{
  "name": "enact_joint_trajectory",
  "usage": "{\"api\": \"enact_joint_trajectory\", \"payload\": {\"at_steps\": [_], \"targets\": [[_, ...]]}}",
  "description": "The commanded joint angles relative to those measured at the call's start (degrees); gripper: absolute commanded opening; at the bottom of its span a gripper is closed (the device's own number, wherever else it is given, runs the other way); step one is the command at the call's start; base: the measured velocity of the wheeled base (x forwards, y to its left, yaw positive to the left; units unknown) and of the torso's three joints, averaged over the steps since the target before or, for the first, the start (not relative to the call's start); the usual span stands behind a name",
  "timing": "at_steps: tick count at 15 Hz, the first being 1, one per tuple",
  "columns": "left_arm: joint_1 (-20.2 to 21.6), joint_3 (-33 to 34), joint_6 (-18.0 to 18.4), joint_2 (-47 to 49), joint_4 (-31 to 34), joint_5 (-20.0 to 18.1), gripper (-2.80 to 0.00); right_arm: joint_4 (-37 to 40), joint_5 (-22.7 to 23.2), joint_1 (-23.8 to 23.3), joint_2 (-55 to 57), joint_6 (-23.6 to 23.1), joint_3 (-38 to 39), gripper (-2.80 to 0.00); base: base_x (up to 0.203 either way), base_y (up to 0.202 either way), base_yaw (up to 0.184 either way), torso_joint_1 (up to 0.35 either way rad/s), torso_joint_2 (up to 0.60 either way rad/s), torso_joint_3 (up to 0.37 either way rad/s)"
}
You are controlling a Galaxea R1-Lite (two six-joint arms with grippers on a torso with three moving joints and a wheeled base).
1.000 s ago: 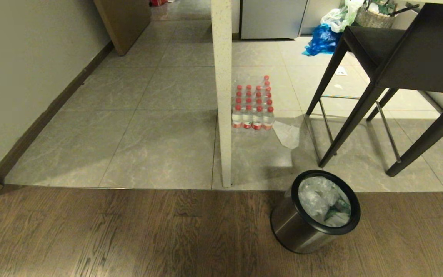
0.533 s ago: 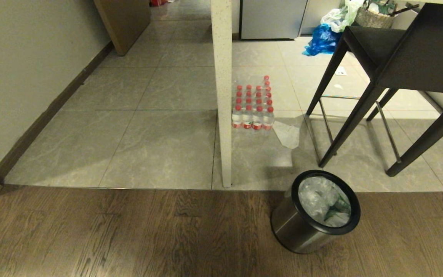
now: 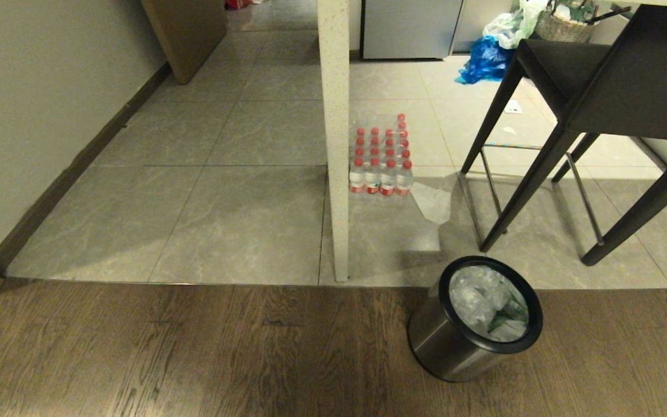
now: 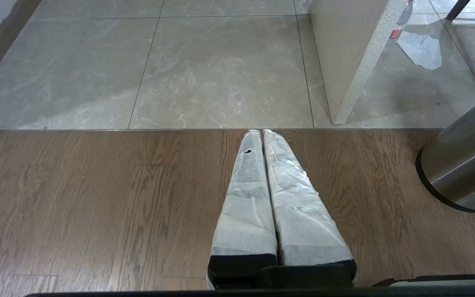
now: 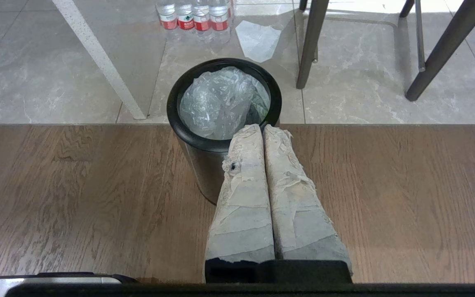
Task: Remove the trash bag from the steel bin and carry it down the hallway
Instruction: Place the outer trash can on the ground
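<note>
The steel bin (image 3: 461, 341) with its black rim stands on the dark wood floor at the edge of the grey tiles, and shows in the right wrist view as the steel bin (image 5: 204, 173). Inside it lies the crinkly translucent trash bag (image 3: 484, 298), also the trash bag (image 5: 217, 101). My right gripper (image 5: 261, 128) hovers shut and empty just short of the bin's rim. My left gripper (image 4: 261, 133) is shut and empty over the wood floor, with the bin's side (image 4: 464, 165) off to one side. The hallway (image 3: 217, 145) of grey tiles runs ahead on the left. Neither arm shows in the head view.
A white speckled post (image 3: 336, 139) stands just left of the bin. Behind it sits a pack of red-capped water bottles (image 3: 381, 156) and a scrap of plastic (image 3: 433, 202). A dark stool (image 3: 588, 116) stands right. A blue bag (image 3: 484, 61) lies far back.
</note>
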Motion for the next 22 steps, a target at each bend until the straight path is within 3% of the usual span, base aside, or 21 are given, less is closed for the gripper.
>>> {"api": "enact_joint_trajectory", "payload": {"at_steps": [1,22], "targets": [[0.01,0.00,-0.04,-0.02,-0.02,0.00,-2.80,-0.01,0.00,0.00,-0.02,-0.04,0.00,-2.80,0.000,0.000,0.000,0.000,0.00,0.000],[0.01,0.00,-0.04,-0.02,-0.02,0.00,-2.80,-0.01,0.00,0.00,-0.02,0.02,0.00,-2.80,0.000,0.000,0.000,0.000,0.00,0.000]]}}
